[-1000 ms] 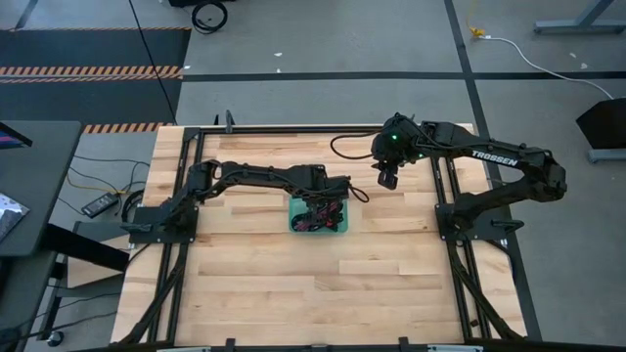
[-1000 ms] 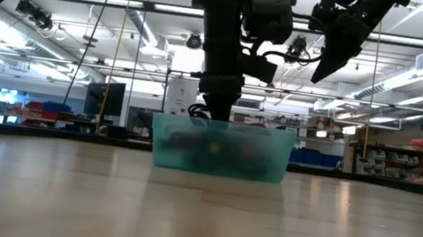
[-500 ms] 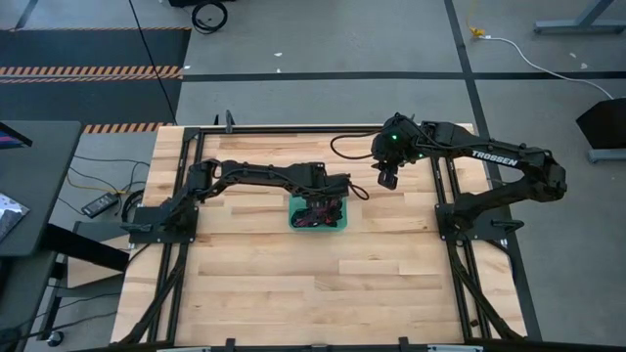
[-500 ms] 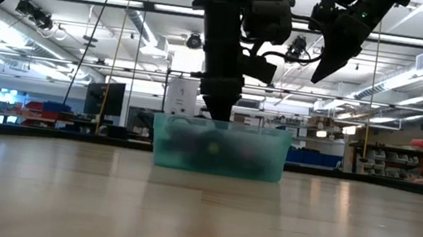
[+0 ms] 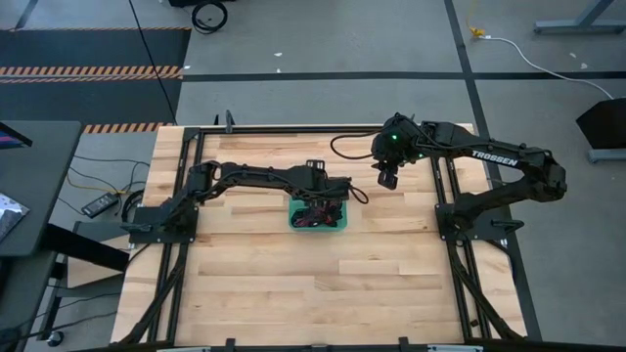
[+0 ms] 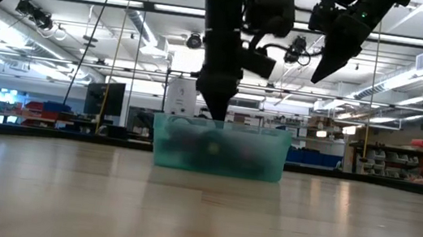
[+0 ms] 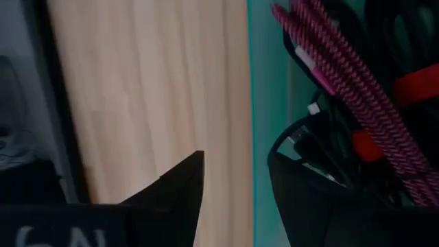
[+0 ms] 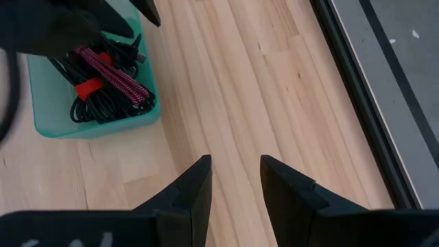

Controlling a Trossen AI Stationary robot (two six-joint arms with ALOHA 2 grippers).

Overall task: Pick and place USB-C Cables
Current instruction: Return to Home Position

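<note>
A teal tray point(image 5: 294, 224) stands mid-table and holds several coiled USB-C cables point(image 5: 318, 214), mostly black with red ties. A maroon-purple braided cable point(image 7: 343, 75) lies on top of them. My left gripper point(image 7: 236, 199) hangs open just above the tray's far rim point(image 7: 257, 103), pointing down, with nothing between its fingers. My right gripper point(image 8: 235, 182) is open and empty. It hovers high over bare wood to the right of the tray point(image 8: 89, 127) and farther back.
Black frame rails point(image 5: 445, 186) run along the table's left, right and far sides. Bare wood point(image 5: 313, 293) stretches from the tray to the near edge. My left arm point(image 8: 68, 20) reaches over the tray's far side.
My left gripper has drawn up a little from inside the tray and toward the table's far edge. The cables stay lying in the tray.
</note>
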